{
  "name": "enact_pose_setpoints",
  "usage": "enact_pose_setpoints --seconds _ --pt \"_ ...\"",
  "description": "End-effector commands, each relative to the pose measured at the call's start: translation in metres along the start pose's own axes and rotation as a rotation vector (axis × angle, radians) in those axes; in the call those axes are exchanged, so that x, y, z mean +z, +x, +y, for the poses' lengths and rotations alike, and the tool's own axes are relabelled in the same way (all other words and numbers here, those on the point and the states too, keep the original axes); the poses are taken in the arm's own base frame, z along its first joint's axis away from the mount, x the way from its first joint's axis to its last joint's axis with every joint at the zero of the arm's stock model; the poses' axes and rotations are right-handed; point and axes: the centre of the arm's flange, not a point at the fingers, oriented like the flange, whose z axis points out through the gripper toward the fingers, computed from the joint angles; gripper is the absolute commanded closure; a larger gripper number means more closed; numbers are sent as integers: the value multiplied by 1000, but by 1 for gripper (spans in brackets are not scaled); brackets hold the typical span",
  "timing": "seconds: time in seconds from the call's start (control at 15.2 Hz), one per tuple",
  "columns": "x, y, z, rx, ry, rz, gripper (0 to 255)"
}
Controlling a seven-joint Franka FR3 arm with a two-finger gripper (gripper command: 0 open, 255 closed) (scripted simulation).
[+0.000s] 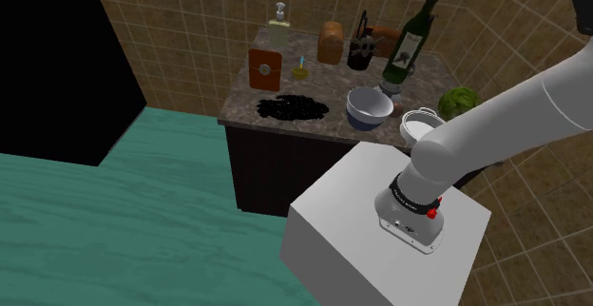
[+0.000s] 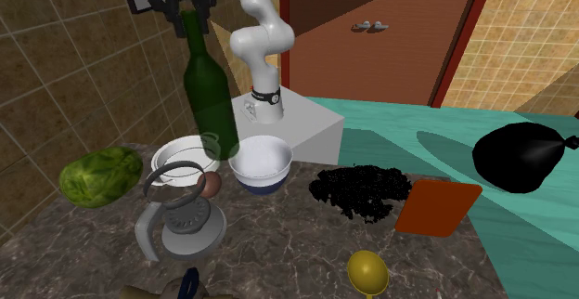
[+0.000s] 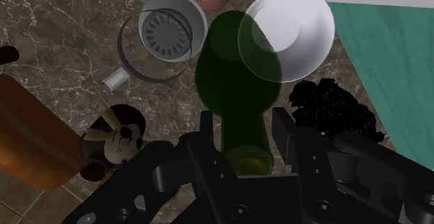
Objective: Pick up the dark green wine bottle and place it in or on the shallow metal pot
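Over the counter's (image 1: 314,74) corner near the pot (image 2: 172,149), your gripper (image 3: 243,118) clasps the bottle's (image 3: 233,69) neck so it hangs clear.

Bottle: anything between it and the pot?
Nothing visible. The gripper holds the bottle by its neck, raised close beside the white pot. The bowl stands next to the pot, not between them.

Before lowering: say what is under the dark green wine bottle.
The green glass bottle hides what lies beneath; around it show dark marbled counter, the shallow white metal pot and a white bowl.
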Motion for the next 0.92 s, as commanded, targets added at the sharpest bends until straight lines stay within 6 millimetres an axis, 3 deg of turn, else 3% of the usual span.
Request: enact_pose_setpoints --seconds 0.0,0.86 --pt "-9 -25 2 -1 0 0 255" --pt "-70 -185 10 -1 0 0 255"
